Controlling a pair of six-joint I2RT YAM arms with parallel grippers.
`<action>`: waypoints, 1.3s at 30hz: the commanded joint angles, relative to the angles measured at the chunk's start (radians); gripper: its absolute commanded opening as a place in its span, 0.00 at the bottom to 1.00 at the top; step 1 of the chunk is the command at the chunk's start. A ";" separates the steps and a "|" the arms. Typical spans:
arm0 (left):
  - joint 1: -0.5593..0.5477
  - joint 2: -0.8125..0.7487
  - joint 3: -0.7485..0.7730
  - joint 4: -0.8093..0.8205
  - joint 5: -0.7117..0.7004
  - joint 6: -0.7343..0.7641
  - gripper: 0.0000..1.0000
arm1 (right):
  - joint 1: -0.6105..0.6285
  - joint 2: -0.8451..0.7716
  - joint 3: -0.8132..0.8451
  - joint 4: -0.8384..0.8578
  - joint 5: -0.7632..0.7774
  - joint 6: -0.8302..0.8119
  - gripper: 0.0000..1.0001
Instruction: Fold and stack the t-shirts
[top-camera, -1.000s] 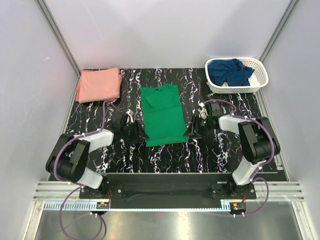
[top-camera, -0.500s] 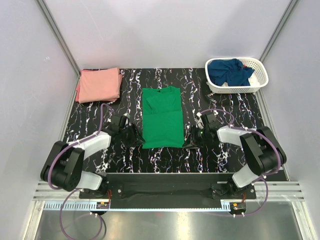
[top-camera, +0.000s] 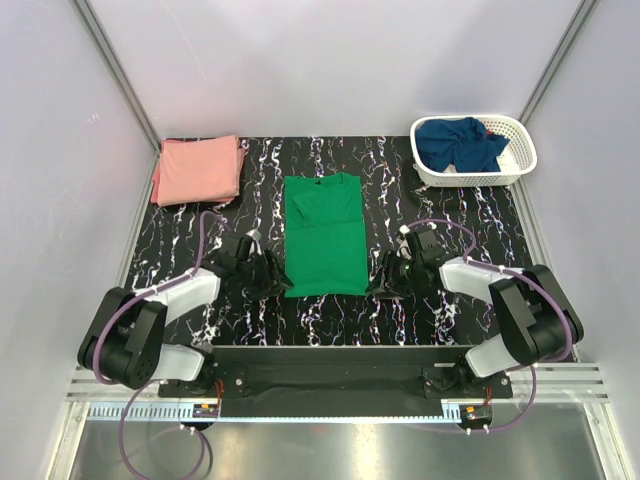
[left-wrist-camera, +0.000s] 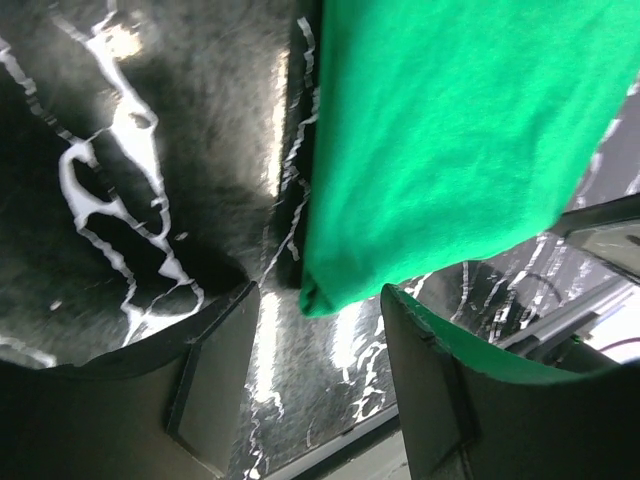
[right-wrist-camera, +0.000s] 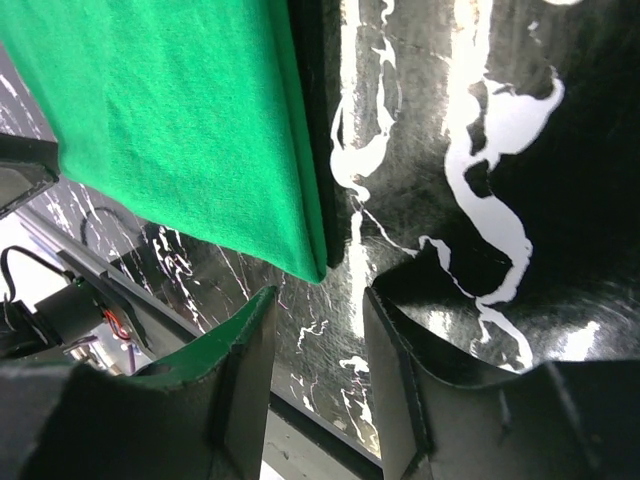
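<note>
The bright green t-shirt (top-camera: 323, 235) lies folded as a narrow rectangle mid-table, collar end away from me. My left gripper (top-camera: 272, 281) sits low at its near left corner and is open. In the left wrist view that corner (left-wrist-camera: 322, 293) lies just past the gap between my fingers (left-wrist-camera: 215, 375), touching neither. My right gripper (top-camera: 381, 284) is open at the near right corner (right-wrist-camera: 312, 262), which also lies free beyond its fingers (right-wrist-camera: 245, 365). The salmon pink t-shirt (top-camera: 198, 170) rests folded at the far left. The dark navy t-shirt (top-camera: 458, 143) is bunched in the basket.
A white lattice basket (top-camera: 522, 131) stands at the far right corner of the black marbled table (top-camera: 400, 180). Pale walls close in on both sides. The table's near edge and the arm bases lie just behind the grippers.
The green shirt lay skewed a second ago and now lies straight. Both grippers drew in to its near corners and are now closing.
</note>
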 joint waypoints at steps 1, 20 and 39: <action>-0.005 0.038 -0.048 0.082 -0.001 -0.009 0.59 | 0.004 0.027 -0.003 0.045 -0.018 0.001 0.46; -0.006 0.001 -0.031 -0.071 -0.095 0.000 0.48 | 0.005 0.084 -0.036 0.089 -0.025 -0.002 0.00; -0.008 0.052 -0.157 0.114 -0.012 -0.040 0.19 | 0.005 0.096 -0.050 0.111 -0.024 -0.014 0.36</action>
